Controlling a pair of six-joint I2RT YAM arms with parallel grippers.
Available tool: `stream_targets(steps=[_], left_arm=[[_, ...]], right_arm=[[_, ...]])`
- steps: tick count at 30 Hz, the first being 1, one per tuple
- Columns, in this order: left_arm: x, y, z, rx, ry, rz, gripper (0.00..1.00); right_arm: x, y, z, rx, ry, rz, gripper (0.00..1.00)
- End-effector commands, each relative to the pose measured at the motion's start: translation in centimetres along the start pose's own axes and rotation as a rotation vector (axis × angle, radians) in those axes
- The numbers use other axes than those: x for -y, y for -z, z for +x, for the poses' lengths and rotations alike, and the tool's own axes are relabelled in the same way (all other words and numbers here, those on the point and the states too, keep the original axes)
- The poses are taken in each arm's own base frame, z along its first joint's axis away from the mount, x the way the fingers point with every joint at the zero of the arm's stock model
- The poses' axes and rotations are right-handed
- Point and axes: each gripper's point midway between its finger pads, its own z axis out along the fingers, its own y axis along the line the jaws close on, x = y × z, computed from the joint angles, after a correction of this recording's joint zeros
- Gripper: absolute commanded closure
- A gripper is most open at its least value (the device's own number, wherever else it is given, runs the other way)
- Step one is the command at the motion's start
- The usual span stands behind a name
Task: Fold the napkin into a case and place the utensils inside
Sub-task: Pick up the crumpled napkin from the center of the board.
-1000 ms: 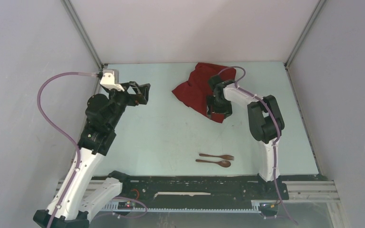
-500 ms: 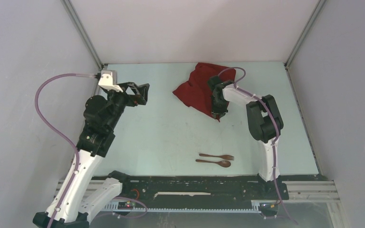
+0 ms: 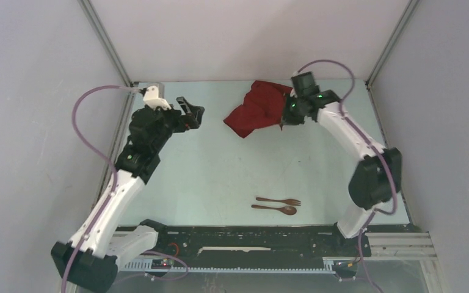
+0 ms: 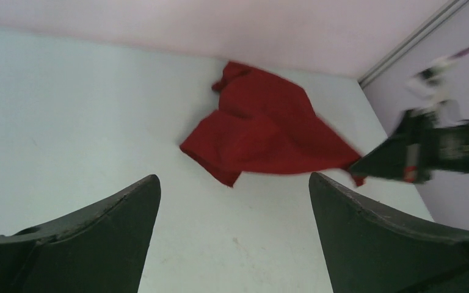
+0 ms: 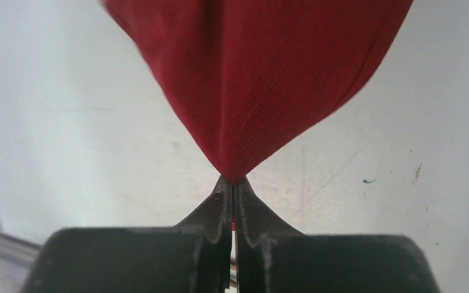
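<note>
I'm now pinching a corner of the napkin [image 3: 255,111] in my right jaws, which just snapped shut, and pulling it up over the far tabletop [image 3: 220,165] for spreading, left jaws hanging wide open, fork [image 3: 279,201] and spoon [image 3: 275,209] waiting near the front edge.

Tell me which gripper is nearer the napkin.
Right. The right gripper is shut on a corner of the napkin. The left gripper hovers open off the napkin's left side, clearly apart from it.

Pale blue-green table [image 3: 207,171], lightly scuffed, enclosed on three sides by plain grey-white walls [image 3: 250,36]. Metal posts [image 3: 105,46] at both far corners. Black rail [image 3: 250,250] along near edge. Lighting even.
</note>
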Motion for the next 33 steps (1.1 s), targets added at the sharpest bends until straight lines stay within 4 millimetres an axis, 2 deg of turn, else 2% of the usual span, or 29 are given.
stream_targets(steps=[1, 3, 5, 8, 11, 13, 15, 20, 24, 28, 33], left_arm=[[0.1, -2.6, 5.4, -0.160, 0.273, -0.011, 0.03], [-0.1, -3.5, 8.7, -0.219, 0.399, -0.011, 0.04], [0.6, -4.4, 11.6, -0.275, 0.486, 0.020, 0.04], [1.9, -6.0, 14.9, -0.366, 0.473, 0.054, 0.05], [3.9, -7.8, 17.3, -0.459, 0.414, 0.116, 0.05], [6.1, -8.5, 18.4, -0.478, 0.339, 0.184, 0.05], [8.0, -8.9, 20.0, -0.473, 0.213, 0.215, 0.06], [12.7, -8.9, 24.5, -0.455, -0.041, 0.228, 0.07], [15.6, -9.5, 26.9, -0.411, -0.113, 0.169, 0.03], [16.7, -10.1, 28.9, -0.365, -0.133, 0.037, 0.05], [16.0, -10.8, 30.7, -0.366, -0.147, -0.090, 0.17]], right_arm=[[-2.6, 8.0, -5.0, 0.176, -0.113, -0.208, 1.00], [-2.1, 10.8, -6.8, 0.253, -0.169, -0.245, 1.00], [-0.9, 13.1, -8.6, 0.335, -0.224, -0.258, 1.00], [0.7, 15.0, -10.5, 0.380, -0.290, -0.296, 1.00], [2.5, 15.3, -11.4, 0.382, -0.359, -0.320, 1.00], [3.2, 15.4, -11.7, 0.389, -0.392, -0.354, 1.00], [4.4, 15.5, -12.2, 0.395, -0.417, -0.361, 1.00], [5.7, 15.6, -12.6, 0.402, -0.437, -0.360, 1.00], [6.0, 16.0, -12.9, 0.417, -0.441, -0.357, 1.00], [6.0, 16.4, -12.9, 0.421, -0.444, -0.366, 1.00], [6.0, 17.4, -12.9, 0.436, -0.442, -0.369, 1.00]])
